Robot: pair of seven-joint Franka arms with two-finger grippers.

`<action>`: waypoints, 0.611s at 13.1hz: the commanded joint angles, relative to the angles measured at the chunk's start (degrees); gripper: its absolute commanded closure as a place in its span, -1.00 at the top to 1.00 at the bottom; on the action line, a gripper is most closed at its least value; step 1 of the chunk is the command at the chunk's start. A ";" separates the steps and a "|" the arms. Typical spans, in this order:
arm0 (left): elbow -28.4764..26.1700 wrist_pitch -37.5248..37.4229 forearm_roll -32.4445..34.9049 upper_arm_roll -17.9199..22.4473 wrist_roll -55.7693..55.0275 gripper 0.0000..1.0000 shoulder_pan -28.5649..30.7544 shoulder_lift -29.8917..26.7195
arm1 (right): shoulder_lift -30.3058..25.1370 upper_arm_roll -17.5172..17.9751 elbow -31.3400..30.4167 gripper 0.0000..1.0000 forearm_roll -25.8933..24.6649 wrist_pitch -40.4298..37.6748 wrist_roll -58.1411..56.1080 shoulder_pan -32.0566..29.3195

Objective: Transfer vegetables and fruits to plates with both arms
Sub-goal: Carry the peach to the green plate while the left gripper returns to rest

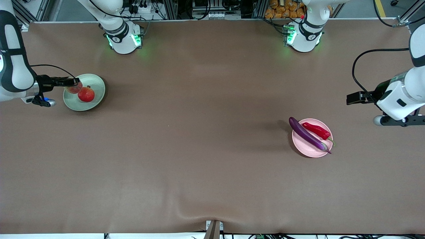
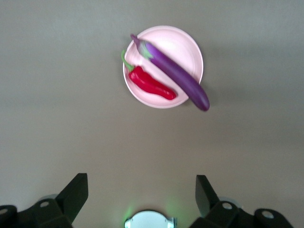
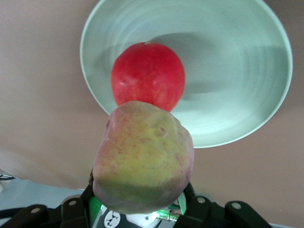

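Purple eggplant [image 1: 308, 134] lies diagonally across pink plate [image 1: 302, 146]; right hand [image 1: 73, 83] pinches peach [image 3: 142, 156]; left hand [image 2: 141, 190] spread.

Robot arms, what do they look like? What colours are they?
Both arms are white and rounded, with black bands at the joints. Their bases glow green. The right gripper is dark, slim and pointy, with a black cable looping to it and a small blue spot beneath. The left gripper is dark and blocky, with a long black cable curving above it.
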 commanded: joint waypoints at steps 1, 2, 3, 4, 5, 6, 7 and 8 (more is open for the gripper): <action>-7.26 -0.65 -2.53 -0.02 0.18 1.00 0.34 -6.53 | 2.36 1.33 -0.66 -1.00 -1.57 2.75 -3.59 -3.13; -8.86 -0.65 -3.42 0.07 0.09 1.00 1.12 -8.48 | 3.68 1.42 -0.66 -0.78 -1.57 3.55 -3.69 -3.58; -8.62 -0.99 -3.42 0.07 -0.08 1.00 1.13 -8.67 | 4.73 1.42 -0.66 -0.58 -1.57 4.51 -3.86 -3.84; -8.35 -1.08 -3.34 0.42 -0.95 1.00 0.35 -8.76 | 5.35 1.42 -0.66 0.37 -1.57 4.78 -3.86 -4.02; -8.18 -1.26 -2.99 1.29 -2.96 1.00 -1.66 -9.11 | 5.36 1.42 -0.49 0.99 -1.48 4.79 -3.78 -3.93; -6.35 -1.26 -2.64 3.39 -3.85 1.00 -4.03 -8.59 | 5.36 1.42 -0.05 1.00 -1.48 4.53 -3.77 -3.50; -5.46 -1.35 -2.72 5.85 -3.78 1.00 -6.75 -8.32 | 5.27 1.51 0.56 1.00 -1.39 4.18 -3.60 -3.15; -5.36 -1.26 -2.63 7.26 -4.12 1.00 -8.08 -8.32 | 5.27 1.60 1.70 1.00 -1.22 3.74 -3.60 -2.79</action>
